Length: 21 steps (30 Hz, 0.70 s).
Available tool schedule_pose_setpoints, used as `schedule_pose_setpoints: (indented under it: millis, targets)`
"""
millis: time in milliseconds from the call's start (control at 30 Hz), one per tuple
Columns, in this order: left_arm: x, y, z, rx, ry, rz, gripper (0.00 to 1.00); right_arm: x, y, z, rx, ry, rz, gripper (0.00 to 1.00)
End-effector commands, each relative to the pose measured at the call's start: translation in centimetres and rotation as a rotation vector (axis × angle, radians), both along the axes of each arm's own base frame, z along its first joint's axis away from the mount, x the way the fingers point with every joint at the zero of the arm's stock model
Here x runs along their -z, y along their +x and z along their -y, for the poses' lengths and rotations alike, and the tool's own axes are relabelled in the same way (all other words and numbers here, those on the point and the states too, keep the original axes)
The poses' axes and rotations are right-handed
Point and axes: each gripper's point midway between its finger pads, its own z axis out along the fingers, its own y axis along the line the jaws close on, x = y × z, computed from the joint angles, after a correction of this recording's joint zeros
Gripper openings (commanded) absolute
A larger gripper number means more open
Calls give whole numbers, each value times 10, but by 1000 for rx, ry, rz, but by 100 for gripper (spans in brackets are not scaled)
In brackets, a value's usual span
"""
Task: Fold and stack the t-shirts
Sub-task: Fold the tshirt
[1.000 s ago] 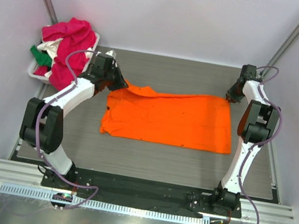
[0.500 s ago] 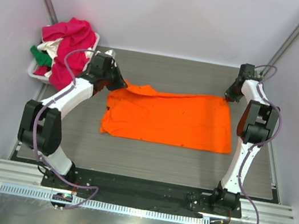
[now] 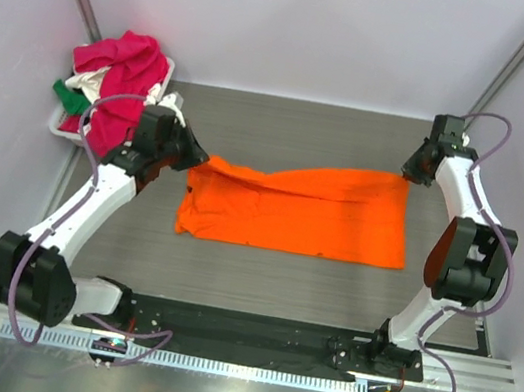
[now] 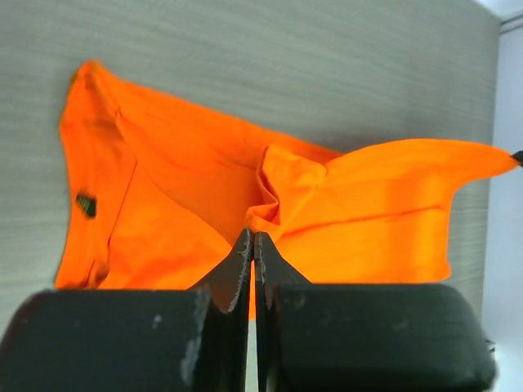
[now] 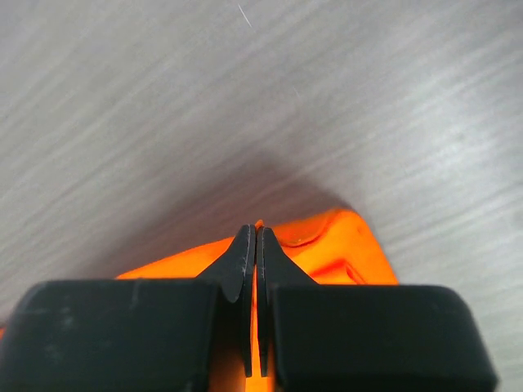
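Top external view: an orange t-shirt [image 3: 300,208] lies spread on the grey counter [image 3: 294,131], with both ends of its far edge gripped. The left claw [image 3: 198,154], at the shirt's far-left corner, is closed on a bunched fold of orange cloth. In the left wrist view its two fingers press together with fabric pinched between them. The right claw [image 3: 410,173], at the shirt's far-right corner, is likewise clamped on the cloth. In the right wrist view its fingers meet on an orange edge raised off the counter. A white basket [image 3: 59,127] stands beyond the shirt's left end. It holds a heaped magenta t-shirt [image 3: 118,64] spilling over its near rim, with a white t-shirt [image 3: 87,82] and a green t-shirt [image 3: 68,96] tucked below.
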Motion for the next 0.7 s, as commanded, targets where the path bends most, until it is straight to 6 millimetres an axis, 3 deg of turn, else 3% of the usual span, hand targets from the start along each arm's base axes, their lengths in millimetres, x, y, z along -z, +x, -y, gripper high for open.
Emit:
schedule_pose_setpoints:
  millis: [0, 333, 633, 667]
  targets:
    - [12, -20, -7, -15, 35, -22, 0, -4, -15, 1, 13, -13, 17, 1]
    - [31, -58, -15, -25, 61, -51, 0, -2, -54, 13, 90, -17, 26, 1]
    - [57, -85, -18, -55, 50, -102, 0, 20, -83, 16, 124, -12, -10, 1]
    - [67, -92, -18, -59, 48, -129, 0, 27, -88, 16, 128, -9, -27, 1]
